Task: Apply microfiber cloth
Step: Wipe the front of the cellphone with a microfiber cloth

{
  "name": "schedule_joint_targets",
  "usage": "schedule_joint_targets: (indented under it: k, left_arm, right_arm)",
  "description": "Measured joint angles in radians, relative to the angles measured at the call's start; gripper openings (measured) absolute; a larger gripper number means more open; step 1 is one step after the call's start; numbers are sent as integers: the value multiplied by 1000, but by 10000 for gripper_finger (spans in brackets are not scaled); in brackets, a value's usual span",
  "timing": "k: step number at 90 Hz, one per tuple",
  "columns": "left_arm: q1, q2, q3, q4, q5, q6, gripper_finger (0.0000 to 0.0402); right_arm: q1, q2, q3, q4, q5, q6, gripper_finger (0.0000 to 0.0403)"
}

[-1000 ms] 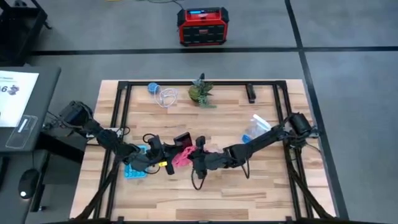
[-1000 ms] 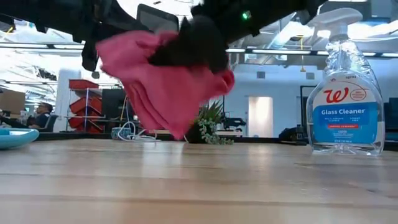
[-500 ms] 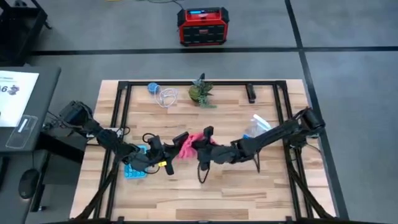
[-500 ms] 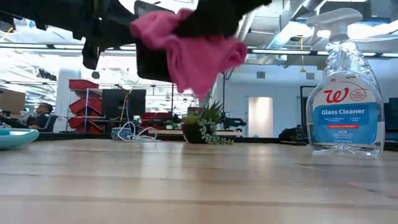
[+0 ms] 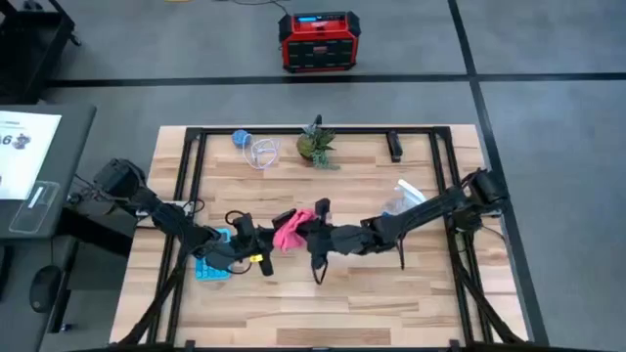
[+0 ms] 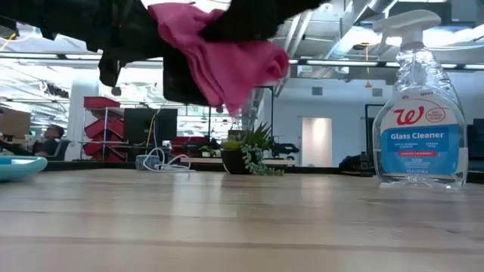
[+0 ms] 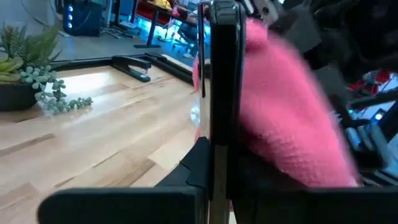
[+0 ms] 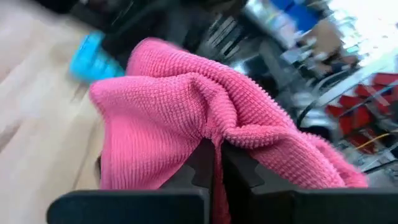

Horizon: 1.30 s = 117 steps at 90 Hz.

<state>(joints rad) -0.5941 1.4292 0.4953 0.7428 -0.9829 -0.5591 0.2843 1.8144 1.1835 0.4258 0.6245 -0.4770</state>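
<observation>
My left gripper (image 5: 266,233) is shut on a black phone (image 7: 221,93), which stands on edge above the middle of the table. The bright pink microfiber cloth (image 5: 291,232) is bunched up and lies against the phone's face on the side toward the right arm, as the left wrist view shows (image 7: 287,124). My right gripper (image 5: 311,233) is shut on the cloth, just right of the phone. In the low view the cloth (image 6: 227,53) hangs well clear of the tabletop, with the dark phone (image 6: 178,75) behind it. My left gripper pinches the phone's lower end (image 7: 217,167) between its two fingers, coming level from the table's left. The phone stands upright on edge, lifted clear of the table. My right gripper pinches a gathered fold of the cloth (image 8: 214,138) between its two fingers, several layers thick, coming from the table's right. The cloth is lifted clear, bulges past the fingertips and rests against the phone.
A light blue calculator (image 5: 210,266) lies under the left arm. A glass cleaner spray bottle (image 5: 401,201) stands to the right. A small potted plant (image 5: 315,147), a coiled cable (image 5: 258,151) and a black bar-shaped object (image 5: 394,147) sit along the far edge. The near half of the table is bare wood.
My right gripper has carried the cloth up and toward the far edge, then a little back toward the phone. The cloth, which hung lower and looser a second ago, is now bunched higher against the phone. My left gripper has turned the phone on edge.
</observation>
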Motion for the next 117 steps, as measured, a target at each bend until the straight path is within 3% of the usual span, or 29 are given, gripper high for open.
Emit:
schedule_joint_targets:
  k: [9,32,53,72,84,100,117]
  left_arm:
    - [0,0,0,-3,13,1,13]
    - [-1,2,0,-14,21,2,13]
    - [0,2,0,-13,12,5,13]
    - [0,2,-1,-43,-21,21,13]
    - [1,2,-1,-32,-30,28,13]
    - [1,2,0,-11,-42,41,13]
    - [1,2,0,22,-47,51,13]
  right_arm:
    - [-2,-5,1,67,-25,0,0]
    - [-3,7,1,-59,-134,18,0]
    - [-2,-24,2,17,10,-15,0]
    - [0,-18,1,-317,-122,233,0]
    - [3,7,-16,-461,-130,349,0]
    - [15,27,-41,-450,-150,372,0]
    - [30,26,-40,-258,-157,323,0]
